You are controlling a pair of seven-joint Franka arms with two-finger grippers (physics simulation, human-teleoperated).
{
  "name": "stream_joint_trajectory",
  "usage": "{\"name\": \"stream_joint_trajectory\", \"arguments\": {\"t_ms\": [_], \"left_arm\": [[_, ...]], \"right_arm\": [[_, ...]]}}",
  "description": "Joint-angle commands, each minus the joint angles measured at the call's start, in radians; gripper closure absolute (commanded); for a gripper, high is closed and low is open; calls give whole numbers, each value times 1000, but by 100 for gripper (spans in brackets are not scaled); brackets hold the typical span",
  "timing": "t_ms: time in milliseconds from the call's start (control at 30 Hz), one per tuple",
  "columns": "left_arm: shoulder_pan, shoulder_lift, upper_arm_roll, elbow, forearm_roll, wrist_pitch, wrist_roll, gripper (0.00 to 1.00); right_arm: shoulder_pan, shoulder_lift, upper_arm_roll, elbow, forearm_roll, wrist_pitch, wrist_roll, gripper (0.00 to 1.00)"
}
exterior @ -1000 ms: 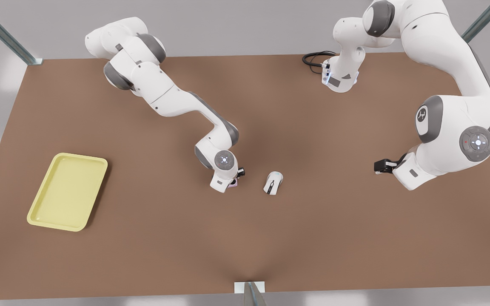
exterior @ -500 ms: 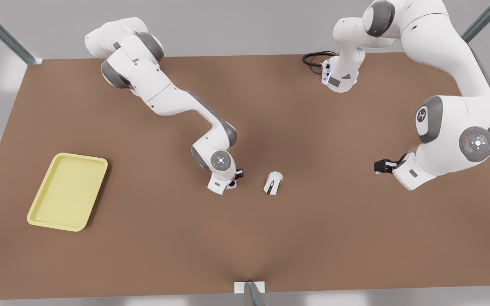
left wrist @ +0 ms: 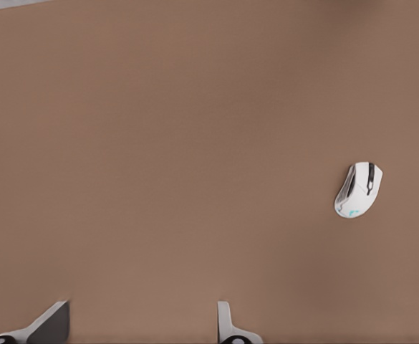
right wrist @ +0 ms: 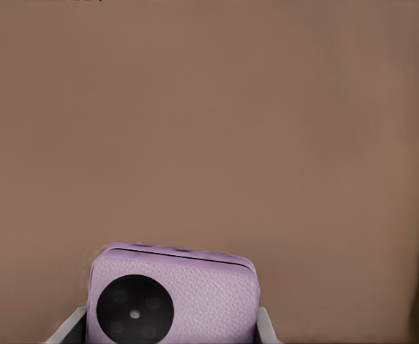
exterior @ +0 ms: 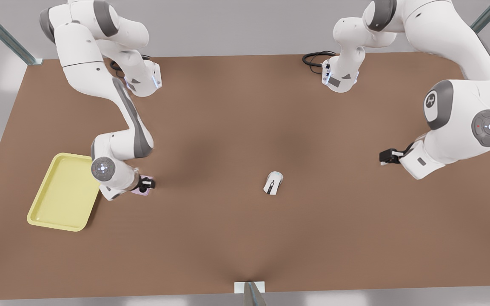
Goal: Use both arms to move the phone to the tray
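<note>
Over the brown desk (exterior: 245,238) your right hand (exterior: 143,185), clamped on the phone (right wrist: 173,297), is nearing the tray (exterior: 64,191); left hand (exterior: 387,156), fingers apart, is waiting; next, release inside the rim.

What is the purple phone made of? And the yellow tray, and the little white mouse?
The phone, clamped between the right gripper's fingers, looks leather-covered: its lilac back has a fine pebbled grain. The tray looks like matte plastic, smooth and even pale yellow with a molded rim. The mouse looks like smooth hard plastic, white with black trim. These are rendered surfaces, so this is only how they look.
</note>
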Motion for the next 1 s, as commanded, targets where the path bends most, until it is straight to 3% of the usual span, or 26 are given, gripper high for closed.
{"name": "stream_joint_trajectory", "arguments": {"t_ms": [0, 133, 233, 400, 533, 567, 633, 667, 767, 900, 967], "left_arm": [[0, -11, 2, -5, 2, -7, 2, 0], [2, -12, 13, -11, 0, -1, 3, 0], [11, -12, 13, -12, 0, 1, 14, 0], [31, -12, 13, -12, -3, 1, 12, 0], [43, -12, 13, -12, -6, 1, 11, 0], [44, -12, 13, -14, -4, 1, 11, 0], [43, -11, 13, -12, -3, 1, 11, 0], [43, -11, 13, -12, -3, 1, 11, 0], [44, -11, 13, -12, -3, 1, 12, 0], [43, -12, 13, -12, -3, 2, 9, 0], [44, -12, 13, -12, -1, 1, 0, 0]], "right_arm": [[-37, -25, -44, -40, 53, -23, -571, 27], [-184, -97, -125, -165, 54, -5, -888, 27], [-324, -86, -185, -236, 96, 121, -1184, 27], [-364, 47, -223, -63, 100, 238, -1398, 27], [-356, 173, -223, -44, 194, 388, -1445, 26], [-336, 202, -223, -46, 234, 394, -1444, 23], [-336, 245, -223, -44, 249, 419, -1442, 0], [-336, 246, -225, -43, 249, 420, -1444, 0], [-342, 219, -225, -40, 246, 408, -1442, 0], [-339, 7, -222, 51, 191, 74, -1430, 0], [-217, -140, -211, 49, 123, -32, -1220, 0]]}}
